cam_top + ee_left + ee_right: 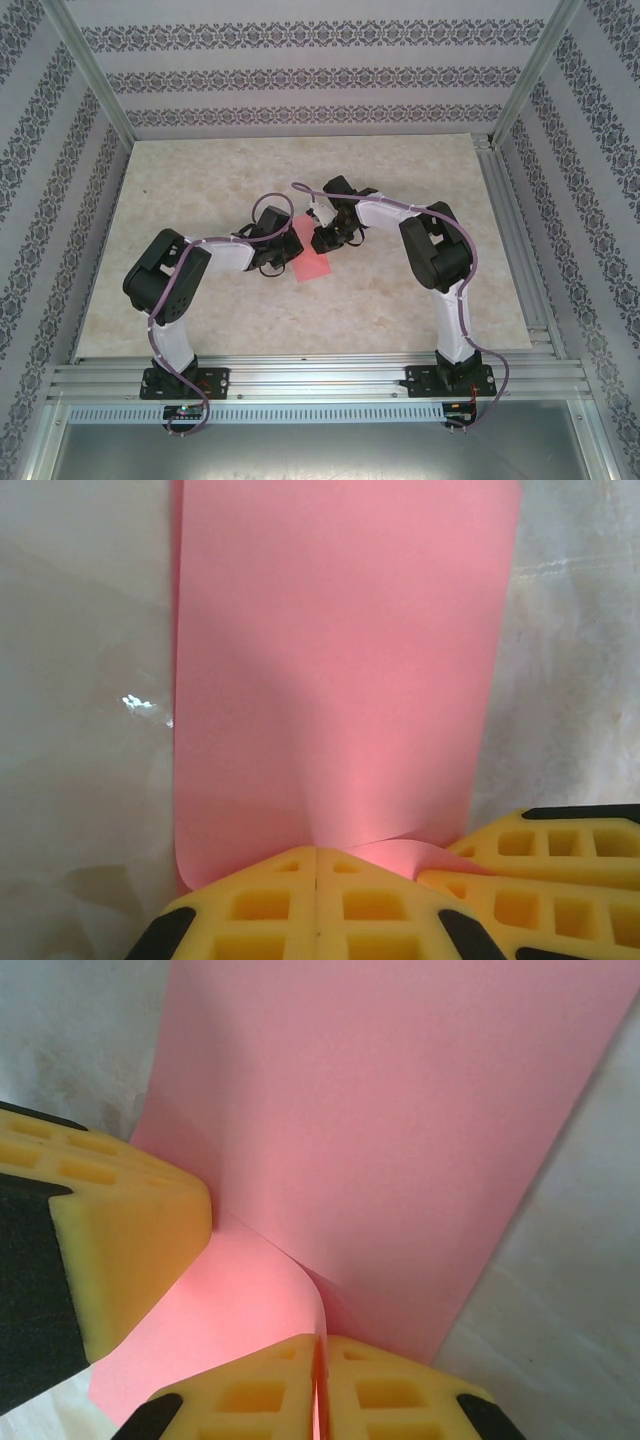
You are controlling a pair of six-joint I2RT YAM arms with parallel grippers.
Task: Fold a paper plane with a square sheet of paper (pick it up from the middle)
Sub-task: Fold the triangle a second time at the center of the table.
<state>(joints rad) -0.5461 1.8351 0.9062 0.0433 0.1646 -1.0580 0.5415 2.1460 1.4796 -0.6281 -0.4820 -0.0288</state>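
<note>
At the middle of the marbled surface (200, 190), the top view shows the pink sheet of paper (311, 255) lying between the left tool (274, 248) and the right tool (326, 236). Their wrists cover its upper part, so the grips cannot be read there. From the left wrist, the left tool (317, 865) is clenched on the sheet's near edge, which puckers upward at the pinch, with a finger of the right tool just beside it. From the right wrist, the right tool (320, 1375) is clenched on a raised curl of the sheet, a thin pink line showing between its fingers. With both pinches so close together, I judge that any uneven pull could tear the paper or press in a stray crease. The far edge is cut off in both wrist views, and I cannot tell whether the sheet is doubled over.
</note>
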